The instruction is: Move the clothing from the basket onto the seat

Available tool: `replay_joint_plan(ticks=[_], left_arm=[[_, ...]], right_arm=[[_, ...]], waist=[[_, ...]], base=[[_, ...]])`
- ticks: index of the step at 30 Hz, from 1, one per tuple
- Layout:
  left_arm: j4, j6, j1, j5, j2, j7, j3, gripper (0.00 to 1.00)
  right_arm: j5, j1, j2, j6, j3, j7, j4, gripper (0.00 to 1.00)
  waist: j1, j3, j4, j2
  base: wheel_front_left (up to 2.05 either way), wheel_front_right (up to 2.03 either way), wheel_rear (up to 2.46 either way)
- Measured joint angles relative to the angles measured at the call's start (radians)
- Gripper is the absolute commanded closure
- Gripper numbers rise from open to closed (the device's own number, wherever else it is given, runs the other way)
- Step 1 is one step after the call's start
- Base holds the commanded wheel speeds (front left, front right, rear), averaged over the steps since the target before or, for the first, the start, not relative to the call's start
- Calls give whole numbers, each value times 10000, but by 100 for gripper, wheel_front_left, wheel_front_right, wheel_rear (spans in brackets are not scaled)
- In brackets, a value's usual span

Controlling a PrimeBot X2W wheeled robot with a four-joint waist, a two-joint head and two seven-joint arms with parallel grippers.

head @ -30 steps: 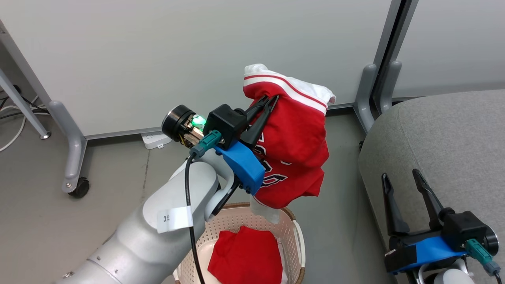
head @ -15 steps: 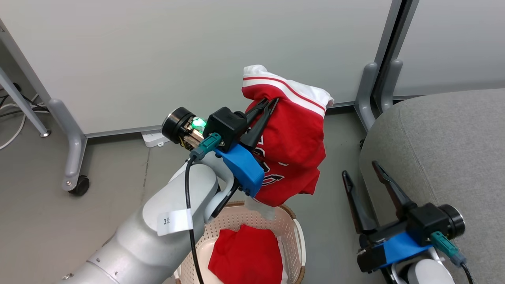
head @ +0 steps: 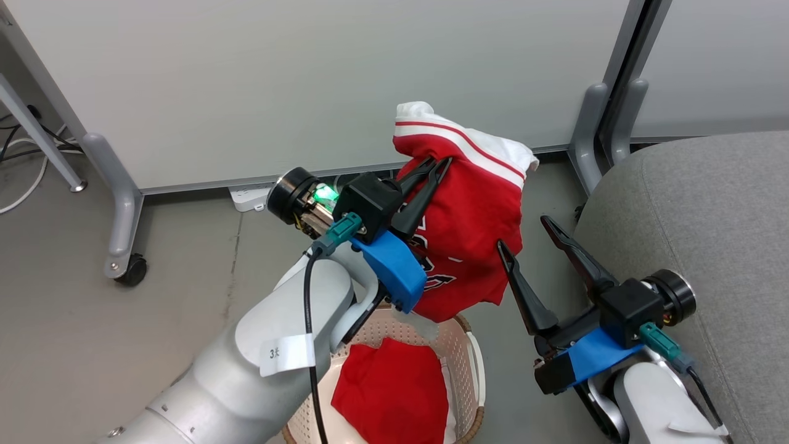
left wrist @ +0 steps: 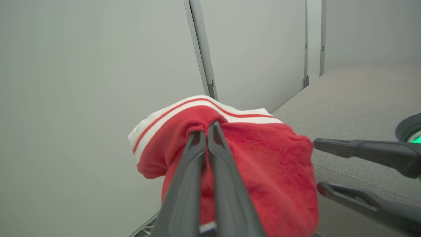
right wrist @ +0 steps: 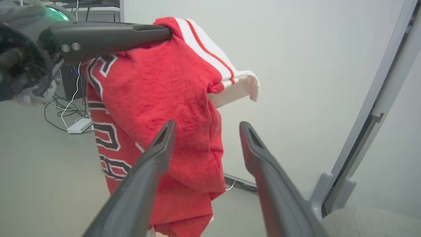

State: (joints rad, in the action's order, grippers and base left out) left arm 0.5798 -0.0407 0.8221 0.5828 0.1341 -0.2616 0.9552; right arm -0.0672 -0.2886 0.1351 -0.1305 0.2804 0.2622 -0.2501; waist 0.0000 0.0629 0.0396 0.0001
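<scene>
A red jersey with white striped trim and dark numerals hangs in the air above the cream basket, and my left gripper is shut on its upper edge. The left wrist view shows the two fingers pinching the red cloth. My right gripper stands open just right of the hanging jersey, its fingers pointing at the cloth's edge and holding nothing. A plain red garment lies in the basket. The grey seat is at the right.
A pale partition wall on grey wheeled legs stands behind. A second grey post rises beside the seat. A white power strip and cables lie on the floor at the left.
My right gripper has moved up and left from over the seat's edge to just beside the hanging jersey, still open. The left gripper keeps the jersey at about the same height. The camera has shifted a little.
</scene>
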Motion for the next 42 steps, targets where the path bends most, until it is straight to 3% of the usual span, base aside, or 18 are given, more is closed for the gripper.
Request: replay_joint_plan(ticks=[18, 19, 20, 36, 37, 38, 42], left_arm=[[-96, -128, 119, -188, -224, 2, 301, 100], [-92, -132, 119, -188, -230, 2, 303, 100], [-86, -142, 119, -188, -234, 2, 303, 100], [71, -211, 118, -178, -284, 2, 295, 100], [84, -209, 118, -178, -291, 2, 291, 69], [92, -209, 118, -178, -297, 2, 290, 0], [115, -211, 118, -132, -318, 0, 284, 0]], right_arm=[[-598, -1599, 50, -2, 1085, 2, -1565, 0], [-711, -1630, 38, 0, 1143, 2, -1630, 55], [-779, -1632, 31, -2, 1189, 0, -1664, 100], [-1049, -1711, 117, -2, 1450, 2, -1724, 100], [-1060, -1711, 123, 0, 1446, 0, -1712, 100], [-1066, -1711, 127, -2, 1448, 0, -1699, 100], [-1074, -1709, 130, -2, 1450, 0, -1666, 100]], waist=[[1, 311, 126, 0], [0, 309, 124, 0], [0, 307, 119, -1], [0, 202, 63, -1], [0, 202, 62, 0], [0, 201, 62, -1], [0, 197, 60, -1]], base=[[0, 0, 0], [0, 0, 0], [0, 0, 0], [0, 0, 0], [0, 0, 0], [0, 0, 0], [0, 0, 0]])
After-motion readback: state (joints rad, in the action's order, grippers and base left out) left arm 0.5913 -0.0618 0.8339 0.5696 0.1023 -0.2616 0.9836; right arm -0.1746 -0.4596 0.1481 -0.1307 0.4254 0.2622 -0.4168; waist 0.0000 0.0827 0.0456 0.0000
